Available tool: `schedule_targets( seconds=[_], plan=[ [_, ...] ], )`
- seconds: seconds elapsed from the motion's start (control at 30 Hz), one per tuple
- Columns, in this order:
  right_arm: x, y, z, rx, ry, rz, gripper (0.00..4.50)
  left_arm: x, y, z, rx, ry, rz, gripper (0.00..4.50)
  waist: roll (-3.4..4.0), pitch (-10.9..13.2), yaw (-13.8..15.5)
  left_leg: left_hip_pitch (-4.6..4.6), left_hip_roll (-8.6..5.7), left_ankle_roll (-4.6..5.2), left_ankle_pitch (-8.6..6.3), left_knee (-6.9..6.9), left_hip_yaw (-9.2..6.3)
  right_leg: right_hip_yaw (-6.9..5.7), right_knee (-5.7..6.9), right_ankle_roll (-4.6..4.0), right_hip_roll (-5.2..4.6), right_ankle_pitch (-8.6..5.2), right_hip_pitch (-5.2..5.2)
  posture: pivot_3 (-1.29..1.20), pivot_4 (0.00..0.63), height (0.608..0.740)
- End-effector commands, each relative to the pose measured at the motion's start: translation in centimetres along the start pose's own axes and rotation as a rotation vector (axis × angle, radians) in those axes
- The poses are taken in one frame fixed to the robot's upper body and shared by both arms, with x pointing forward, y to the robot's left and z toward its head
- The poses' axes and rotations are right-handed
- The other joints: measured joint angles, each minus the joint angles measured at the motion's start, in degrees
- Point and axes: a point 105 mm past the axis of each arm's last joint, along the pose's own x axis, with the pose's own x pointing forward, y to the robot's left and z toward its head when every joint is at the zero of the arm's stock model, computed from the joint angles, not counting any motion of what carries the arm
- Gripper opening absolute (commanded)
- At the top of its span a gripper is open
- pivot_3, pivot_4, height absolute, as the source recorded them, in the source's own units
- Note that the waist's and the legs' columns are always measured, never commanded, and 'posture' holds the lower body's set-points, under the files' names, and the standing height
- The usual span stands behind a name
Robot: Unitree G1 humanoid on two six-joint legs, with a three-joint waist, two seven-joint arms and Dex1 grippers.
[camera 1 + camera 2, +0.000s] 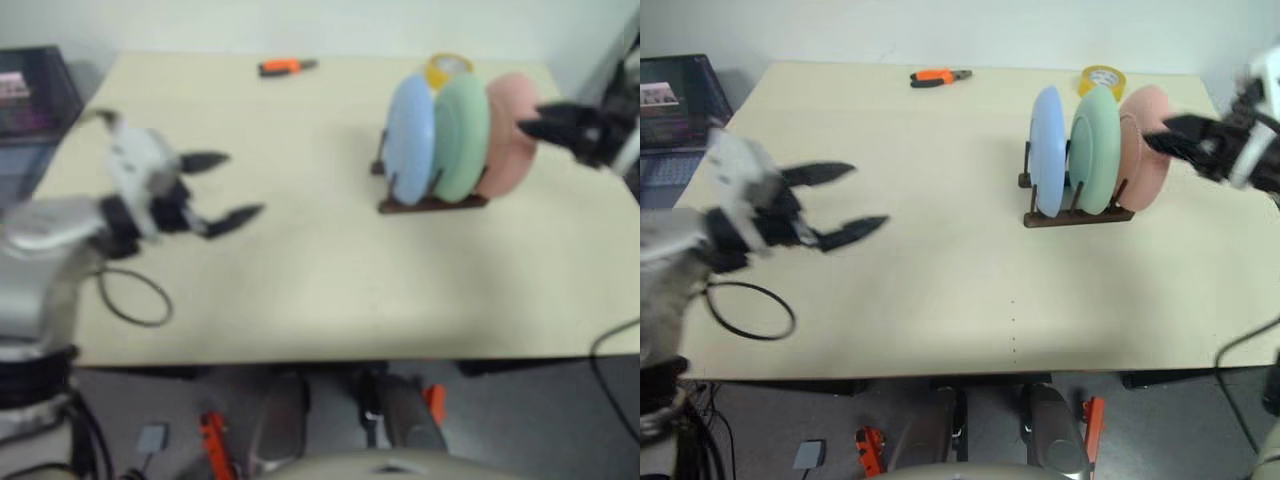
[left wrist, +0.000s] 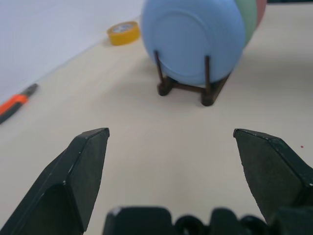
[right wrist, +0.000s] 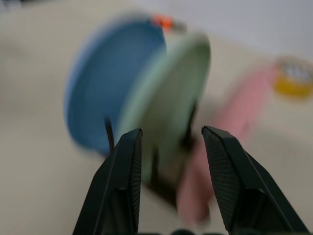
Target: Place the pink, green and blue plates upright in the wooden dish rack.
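The right end effector hangs just beside the pink plate with its fingers parted and nothing between them, while the left end effector hovers spread wide and empty over the bare counter, well apart from the rack. All three plates stand upright in the wooden dish rack: blue plate, green plate, then pink, which leans a little. The task looks essentially finished, with at most a clear withdrawal left.
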Motion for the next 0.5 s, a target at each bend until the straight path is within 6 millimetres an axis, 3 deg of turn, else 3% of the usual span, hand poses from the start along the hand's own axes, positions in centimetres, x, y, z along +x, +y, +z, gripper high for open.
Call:
schedule_targets(
  seconds=[0.03,0.23,0.5],
  plan=[
    [-3.0,-0.6,1.5,-0.068,-0.078,0.024,2.04,-3.1,1.8,2.4,0.009,-0.05,0.001,4.5,0.08,0.01,-0.5,0.04,-0.01,0.0,0.0,-0.01,0.01,0.0,0.03,0.0,0.01,0.0,-0.04,0.0,0.15,0.74],
    [-3.9,-1.0,1.3,-0.07,-0.135,0.048,2.04,-7.4,4.2,1.9,-0.007,0.048,0.053,4.5,0.12,0.04,-2.07,0.38,0.06,-0.09,-0.06,0.0,0.02,-0.01,0.09,-0.01,-0.04,-0.01,0.05,0.0,0.15,0.74],
    [-2.8,-0.4,0.9,-0.057,-0.138,0.109,2.04,-8.9,3.5,2.0,-0.032,0.087,0.047,4.5,0.14,0.05,-2.05,0.34,0.26,-0.39,-0.24,-0.08,0.04,0.07,0.17,-0.19,-0.09,-0.12,-0.07,0.0,0.15,0.74]
  ],
)
